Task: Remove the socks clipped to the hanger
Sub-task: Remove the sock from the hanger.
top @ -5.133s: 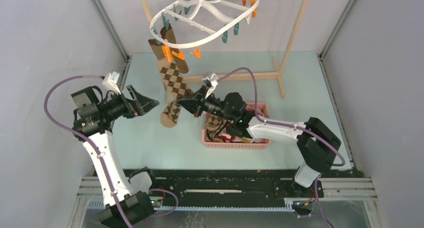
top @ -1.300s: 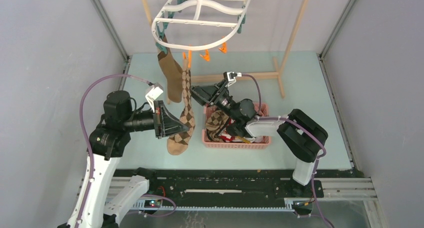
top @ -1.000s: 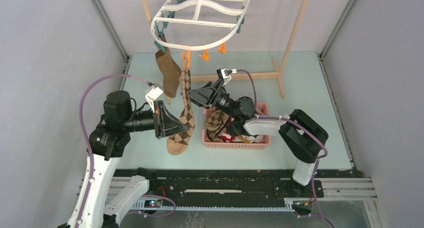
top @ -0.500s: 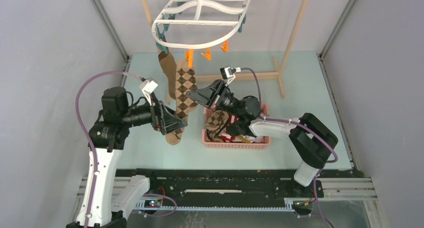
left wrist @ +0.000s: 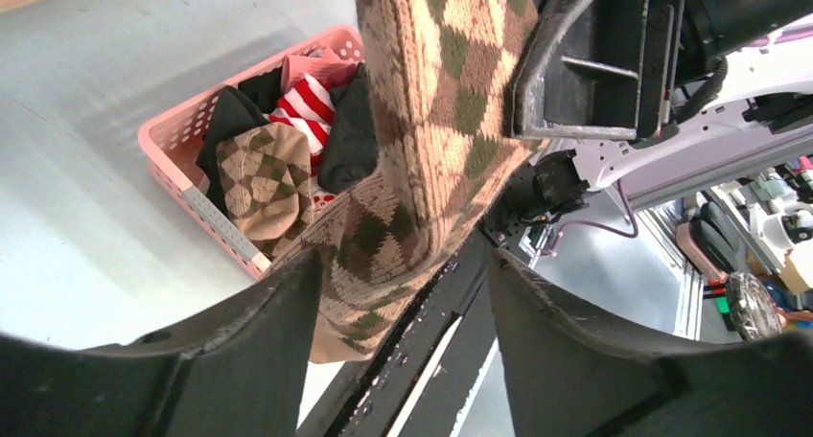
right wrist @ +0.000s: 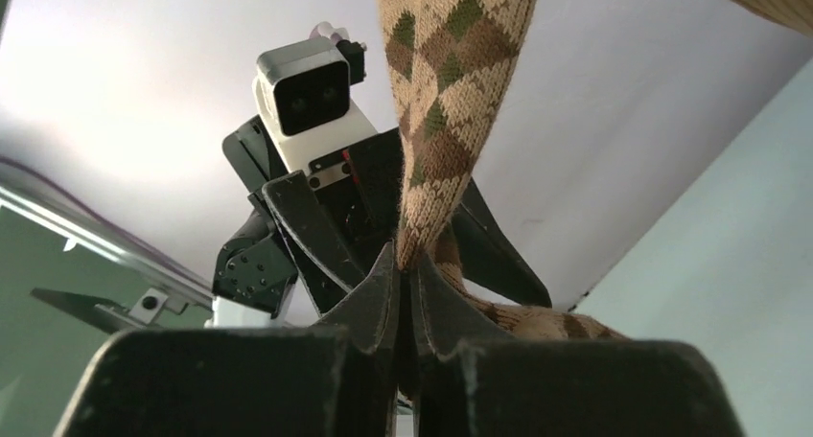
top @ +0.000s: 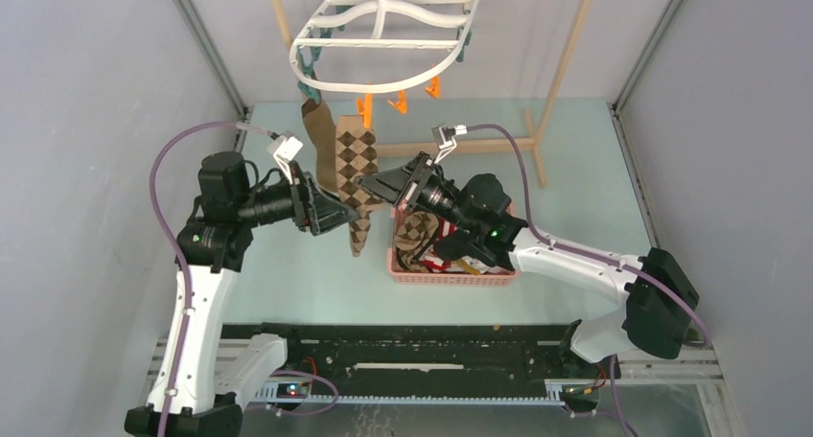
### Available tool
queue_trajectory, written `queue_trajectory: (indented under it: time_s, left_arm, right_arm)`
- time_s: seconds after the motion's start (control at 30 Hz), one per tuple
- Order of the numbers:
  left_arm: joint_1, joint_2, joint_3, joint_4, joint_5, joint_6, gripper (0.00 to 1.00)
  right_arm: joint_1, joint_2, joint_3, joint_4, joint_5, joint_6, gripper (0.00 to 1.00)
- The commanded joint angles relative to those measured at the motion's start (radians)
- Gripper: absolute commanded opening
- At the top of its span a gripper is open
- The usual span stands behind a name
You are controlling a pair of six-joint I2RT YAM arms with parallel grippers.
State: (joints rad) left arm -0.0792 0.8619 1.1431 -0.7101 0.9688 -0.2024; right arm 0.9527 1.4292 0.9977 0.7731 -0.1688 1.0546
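Pale green tabletop (top: 594, 169) carries everything, with a light wooden rack (top: 568, 63) standing at its far side. From the rack hangs the white hanger (top: 383, 42), over the far middle of the tabletop. Two socks hang from its near-left rim: a brown sock (top: 314, 130) and, just right of it, an argyle sock (top: 353, 164) clipped by an orange clothespin (top: 364, 109). The right gripper (right wrist: 403, 264) reaches in from the right, its jaws pinched tight on the argyle sock partway down. The left gripper (left wrist: 401, 264) comes from the left, its jaws spread apart with the sock's lower part hanging between them. Right of that sock sits a pink basket (top: 451, 277) holding loose socks: a second argyle sock (left wrist: 264, 173), a red-and-white striped sock (left wrist: 309, 106), black socks (left wrist: 350, 121). The right arm stretches over the basket and hides part of it from above.
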Motion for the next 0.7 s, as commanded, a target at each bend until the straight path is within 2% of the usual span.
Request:
queue_trajectory:
  time_s: [0.0, 0.13, 0.23, 0.47, 0.67]
  left_arm:
    - [-0.013, 0.014, 0.027, 0.089, 0.011, -0.054, 0.64]
    - [-0.043, 0.015, 0.008, 0.158, 0.034, -0.111, 0.55]
    - [-0.050, 0.013, -0.006, 0.223, 0.040, -0.160, 0.32]
    - [-0.050, 0.011, -0.025, 0.231, 0.024, -0.174, 0.02]
    - [-0.050, 0.004, -0.036, 0.251, 0.065, -0.230, 0.00]
  right_arm:
    - [0.017, -0.017, 0.071, -0.179, 0.062, -0.071, 0.08]
    - [0.012, 0.019, 0.091, -0.142, 0.046, -0.019, 0.11]
    - [-0.002, 0.037, 0.091, -0.091, 0.017, 0.037, 0.13]
    - [-0.039, 0.032, 0.091, -0.022, -0.027, 0.114, 0.37]
    - [-0.073, 0.073, 0.052, 0.097, -0.027, 0.226, 0.68]
